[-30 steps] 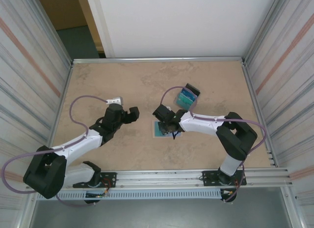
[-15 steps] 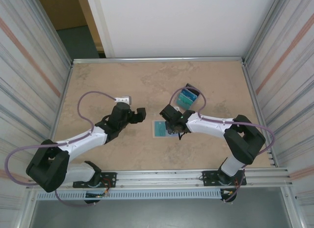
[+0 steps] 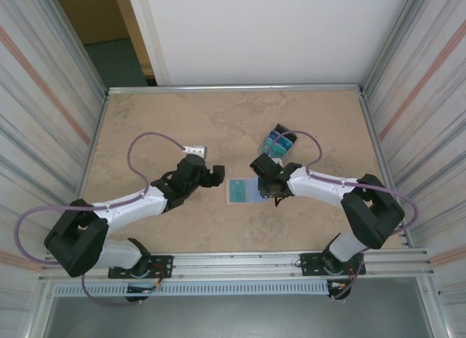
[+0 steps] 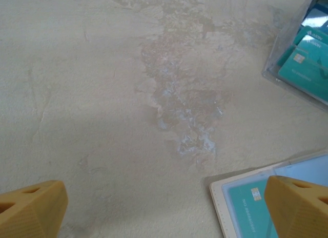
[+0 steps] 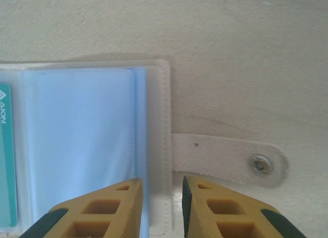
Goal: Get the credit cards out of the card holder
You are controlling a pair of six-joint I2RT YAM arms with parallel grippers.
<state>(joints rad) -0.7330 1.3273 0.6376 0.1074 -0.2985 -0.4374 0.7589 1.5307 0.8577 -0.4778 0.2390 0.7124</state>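
The small off-white folding card holder (image 3: 251, 191) lies spread open and flat near the middle of the table (image 3: 182, 119), pale blue inner panels facing up. Its off-white snap tab (image 5: 230, 158) juts flat from the right edge. A teal plastic credit card (image 3: 236, 191) sits tucked in the left panel.

The top camera looks steeply down from above and behind the arm bases over the whole bench (image 3: 167, 119), while the left wrist camera looks obliquely over its left tool (image 4: 164, 197) and the right wrist camera peers closely past its right tool (image 5: 161, 184), all three sharing the card holder (image 3: 244, 191).
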